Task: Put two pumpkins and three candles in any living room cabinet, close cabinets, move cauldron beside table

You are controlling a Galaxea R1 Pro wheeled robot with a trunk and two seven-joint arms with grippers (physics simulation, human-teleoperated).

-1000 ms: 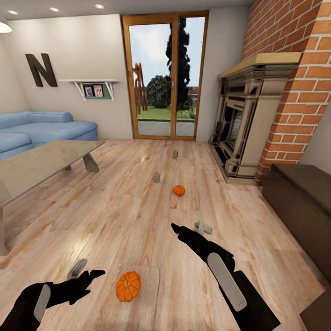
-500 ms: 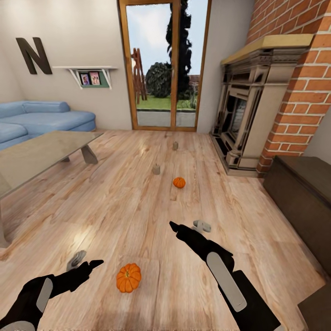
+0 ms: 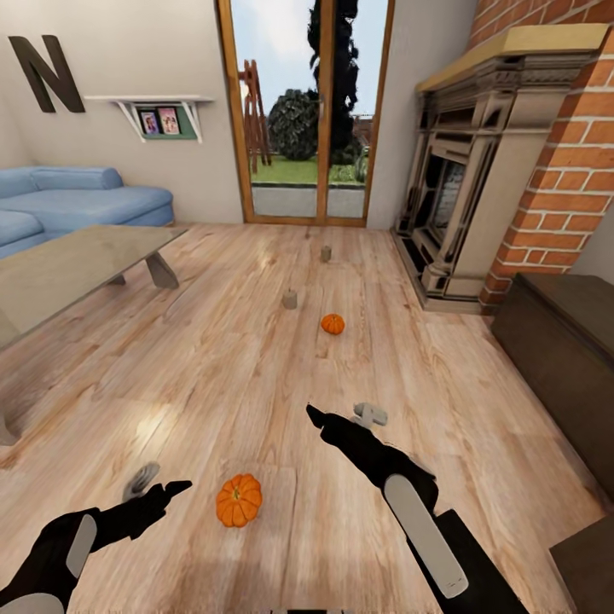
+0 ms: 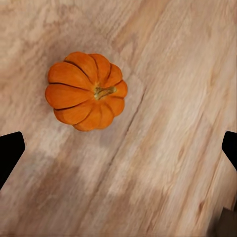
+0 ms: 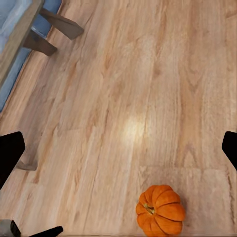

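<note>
A living room with nothing yet put away: the near pumpkin (image 3: 239, 500) sits on the wooden floor (image 3: 213, 367) between the robot's two arms, close to the left tool (image 3: 162, 495), whose fingers stand spread and released with nothing between them. From the left wrist view the same pumpkin (image 4: 86, 91) lies upright on the boards ahead of the parted fingertips, not yet between them. The right tool (image 3: 341, 422) reaches forward over the floor; its fingertips show far apart at the edges of the right wrist view, so it too is released and empty.

The far pumpkin (image 3: 333, 324) rests farther up the floor, toward the glass doors (image 3: 307, 111). One candle (image 3: 290, 299) stands just beyond it to the left, and a second candle (image 3: 326, 253) stands nearer the doors. The small pale shape beside the right tool may be the third candle, but that cannot be told for sure.

The dark-brown cabinet (image 3: 554, 358) runs along the right wall next to the brick fireplace (image 3: 477, 170); its front looks shut from here. The glass-topped table (image 3: 60, 273) stands at the left before a blue sofa (image 3: 77, 200).

By this evidence the task is at its start: both pumpkins and at least two candles are still to be carried to the cabinet, and the likely first job is the near pumpkin.
</note>
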